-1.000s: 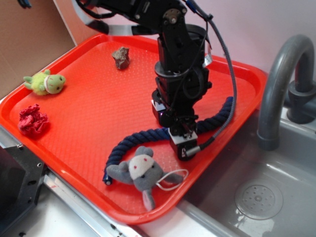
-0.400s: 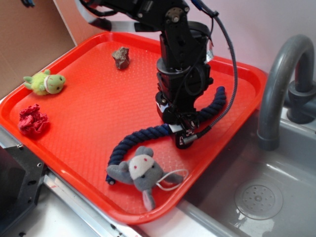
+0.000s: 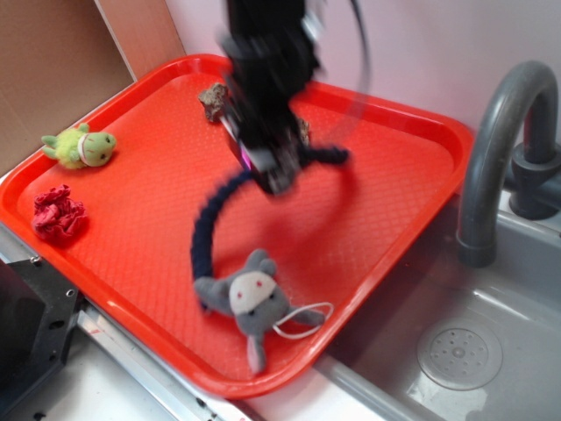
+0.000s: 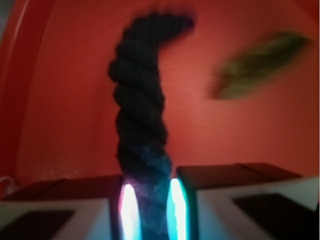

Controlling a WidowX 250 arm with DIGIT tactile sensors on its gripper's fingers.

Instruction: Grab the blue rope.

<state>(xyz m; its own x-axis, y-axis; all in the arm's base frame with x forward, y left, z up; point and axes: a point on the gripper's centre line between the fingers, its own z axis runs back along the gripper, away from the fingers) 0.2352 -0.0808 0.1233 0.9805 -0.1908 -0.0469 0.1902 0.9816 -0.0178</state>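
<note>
My gripper (image 3: 273,175) is shut on the blue rope (image 3: 210,224), a thick dark navy twisted rope, and holds its middle raised above the red tray (image 3: 399,202). One end hangs down to the tray beside the grey plush mouse (image 3: 250,303); the other end sticks out to the right. The arm is blurred by motion. In the wrist view the rope (image 4: 137,115) runs up from between the glowing pads (image 4: 129,210) of the gripper (image 4: 150,207), which press on it from both sides.
On the tray lie a green plush toy (image 3: 81,146), a red crumpled cloth (image 3: 58,213) and a brown rock (image 3: 213,100). A grey sink (image 3: 456,351) with a curved faucet (image 3: 491,167) is at the right. Cardboard stands at the back left.
My gripper has risen and moved back-left with the rope in it. The rope's middle has lifted off the tray and its right end has swung in toward the arm.
</note>
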